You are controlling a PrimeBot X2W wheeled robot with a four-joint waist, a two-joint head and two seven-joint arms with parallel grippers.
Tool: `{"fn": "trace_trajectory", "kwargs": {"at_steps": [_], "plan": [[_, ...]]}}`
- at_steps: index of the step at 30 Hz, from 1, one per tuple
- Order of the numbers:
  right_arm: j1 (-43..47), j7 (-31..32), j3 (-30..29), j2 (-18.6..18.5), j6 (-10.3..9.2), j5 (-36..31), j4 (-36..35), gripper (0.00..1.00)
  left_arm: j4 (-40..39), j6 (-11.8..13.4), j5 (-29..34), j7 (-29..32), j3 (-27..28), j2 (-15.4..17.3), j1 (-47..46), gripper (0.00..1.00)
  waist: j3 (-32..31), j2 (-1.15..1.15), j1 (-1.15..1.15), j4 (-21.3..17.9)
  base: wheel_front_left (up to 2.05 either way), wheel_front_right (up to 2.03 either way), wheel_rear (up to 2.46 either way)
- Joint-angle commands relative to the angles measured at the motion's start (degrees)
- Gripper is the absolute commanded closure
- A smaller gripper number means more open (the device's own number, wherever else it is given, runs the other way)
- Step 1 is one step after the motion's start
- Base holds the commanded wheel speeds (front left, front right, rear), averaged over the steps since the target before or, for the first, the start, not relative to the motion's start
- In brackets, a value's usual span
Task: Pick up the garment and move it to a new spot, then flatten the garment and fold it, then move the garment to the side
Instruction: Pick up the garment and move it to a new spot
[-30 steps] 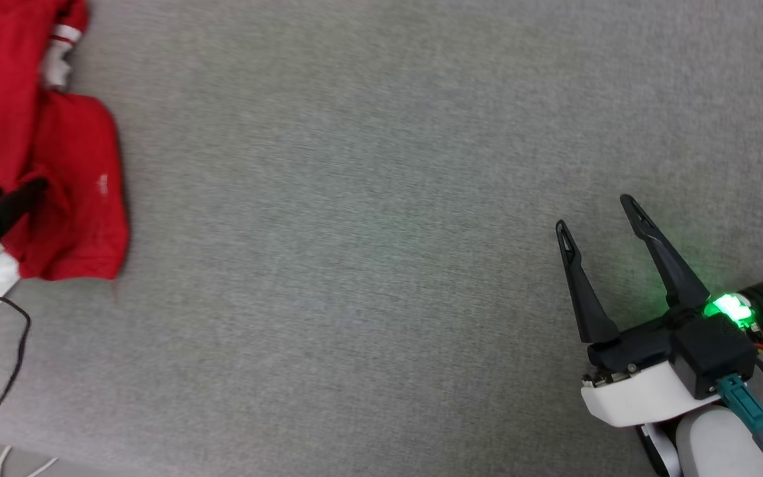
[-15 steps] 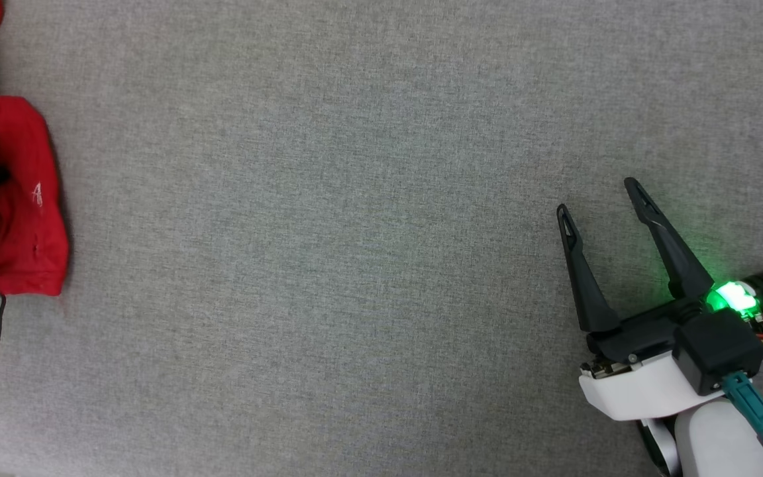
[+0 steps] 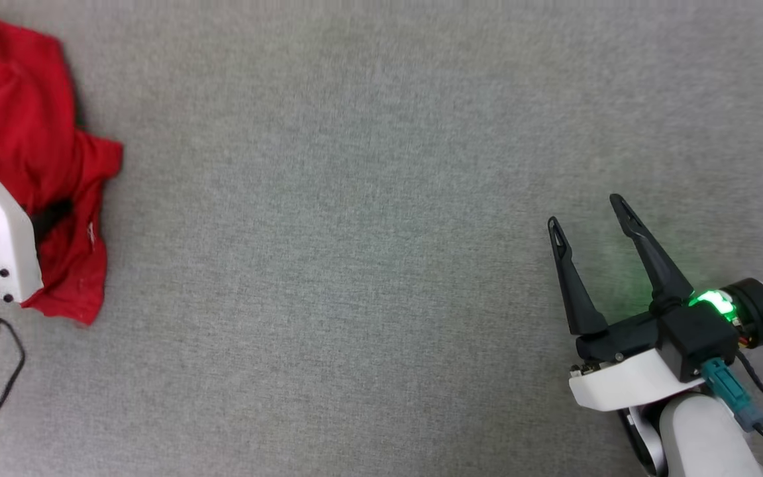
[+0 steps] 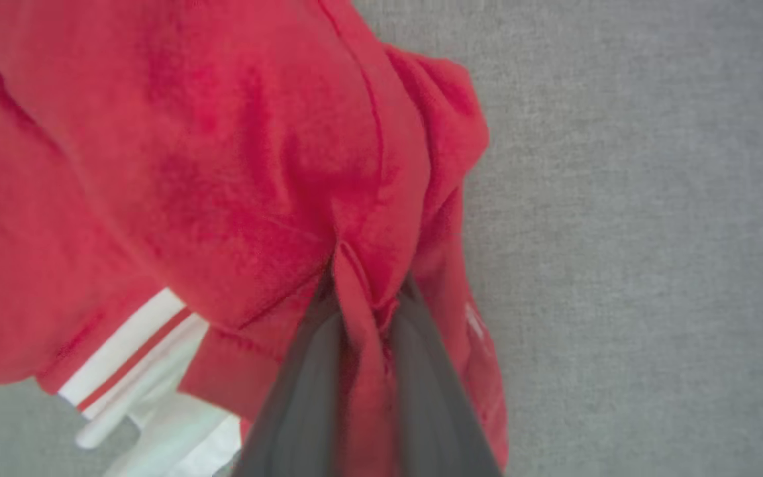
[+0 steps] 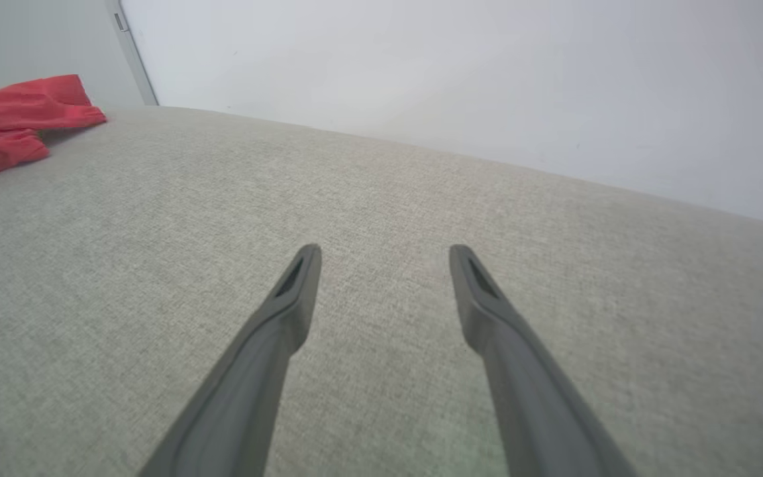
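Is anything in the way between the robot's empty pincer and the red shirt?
No, nothing visible. Only the grey surface lies between the open right pincer and the red shirt at the head view's far left. The left pincer is shut on a fold of the shirt.

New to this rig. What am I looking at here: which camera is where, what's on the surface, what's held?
A wheeled robot with two arms, each ending in a two-fingered gripper. The head view looks down at a grey fabric surface; the right gripper is open at the lower right, holding nothing. Each wrist view looks along its own gripper. In the left wrist view the left gripper is pinched shut on a fold of the garment, a crumpled red shirt with a white sleeve. The right wrist view shows that gripper's open fingers and a pale wall.
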Motion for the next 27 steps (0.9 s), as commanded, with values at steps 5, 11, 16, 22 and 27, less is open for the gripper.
{"fn": "trace_trajectory", "kwargs": {"at_steps": [5, 11, 16, 22, 27], "plan": [[0.4, -0.5, 0.0, 0.7, -0.04, 2.0, 2.4, 0.00, -4.5, 0.0, 2.2, -7.0, -6.8, 1.6, -1.8, 1.00, -6.4, 0.00, 0.00, -3.5, 0.00, 0.00, 0.00], [1.6, -0.4, -0.9, 0.7, -0.04, 5.5, 2.6, 0.00, -7.6, 0.0, 2.0, -11.9, -12.5, -1.5, -4.7, 1.00, -11.1, 0.00, 0.00, -6.5, 0.00, 0.00, 0.00], [2.3, -0.4, -1.3, 0.7, -0.04, 7.2, 2.8, 0.00, -7.7, 0.0, 3.9, -14.5, -17.5, -4.8, -7.3, 1.00, -14.1, 0.00, 0.00, -9.9, 0.00, 0.00, 0.00], [3.1, -0.4, -2.4, 0.7, -0.04, 8.7, 2.4, 0.00, -7.8, 0.0, 4.5, -17.8, -21.1, -12.1, -8.2, 1.00, -16.3, 0.00, 0.00, -14.3, 0.00, 0.00, 0.00], [3.7, -0.4, -3.6, 0.7, -0.04, 9.6, 1.8, 0.00, -7.2, 1.7, 3.1, -19.9, -21.5, -20.1, -6.4, 1.00, -17.0, 0.00, 0.00, -17.8, 0.00, 0.00, 0.00]]}}
